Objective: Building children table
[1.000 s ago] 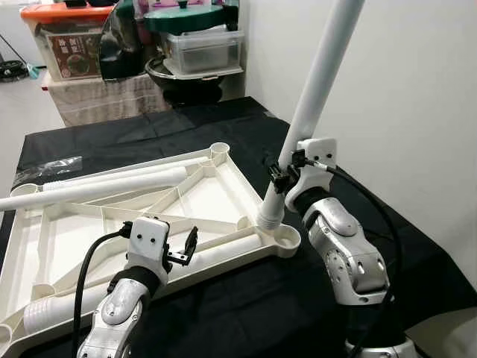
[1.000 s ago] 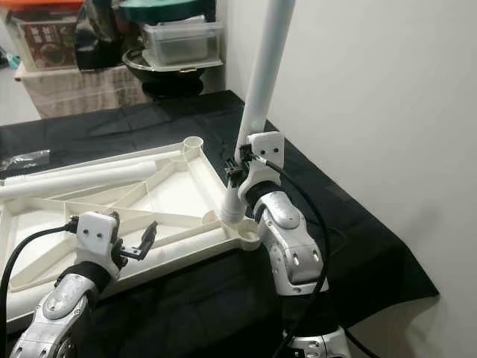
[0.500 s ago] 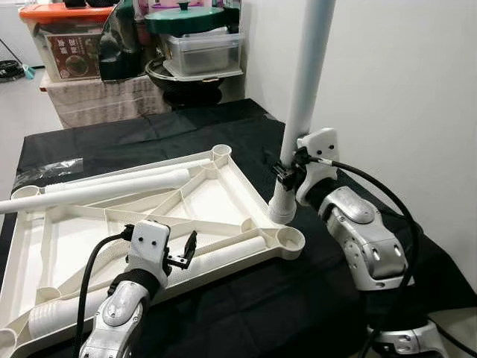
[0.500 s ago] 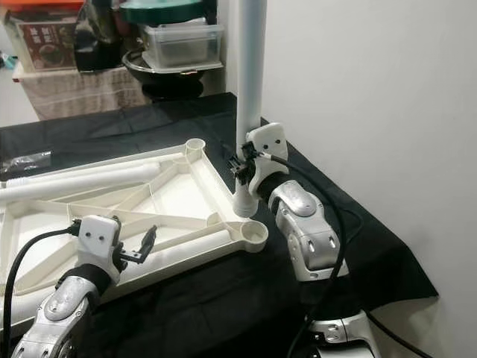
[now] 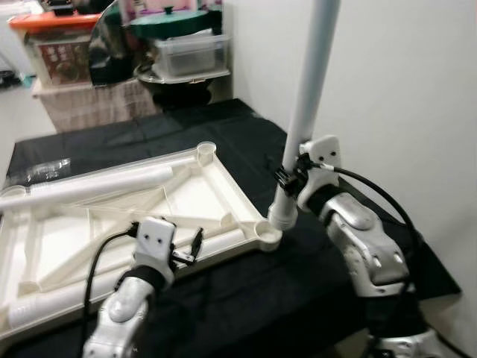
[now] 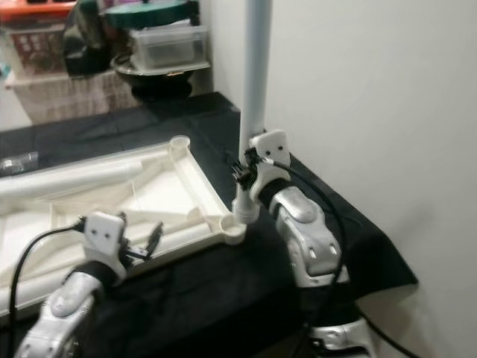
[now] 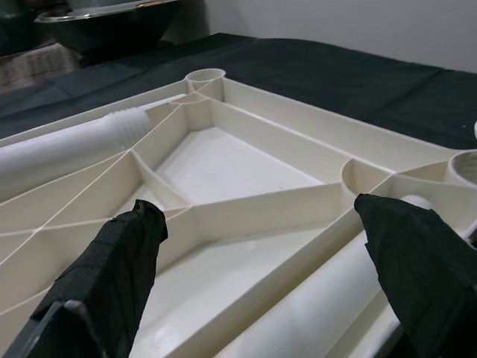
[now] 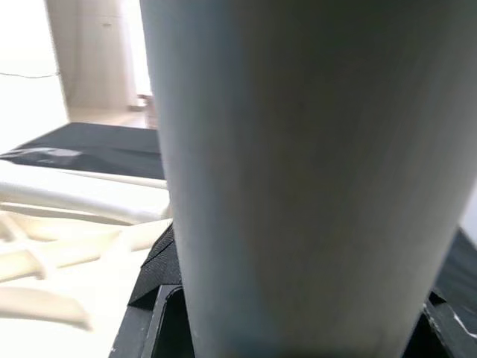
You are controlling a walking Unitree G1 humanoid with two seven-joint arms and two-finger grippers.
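On the black-draped surface [image 5: 223, 134] the upturned white tabletop [image 5: 112, 216] is lying while the right tool [image 5: 287, 179], clenched on the upright leg [image 5: 305, 112], should be centring its foot over the corner socket [image 5: 266, 231] before pressing down, the left tool [image 5: 186, 250] hovering released over the frame.

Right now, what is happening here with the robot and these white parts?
The robot is putting together a small plastic table. The tabletop lies upside down on a black cloth. The right pincer is shut on a white leg, holding it nearly upright with its lower end beside the near corner socket, not yet in it. The left pincer is open above the tabletop's near edge. Another leg lies across the tabletop.
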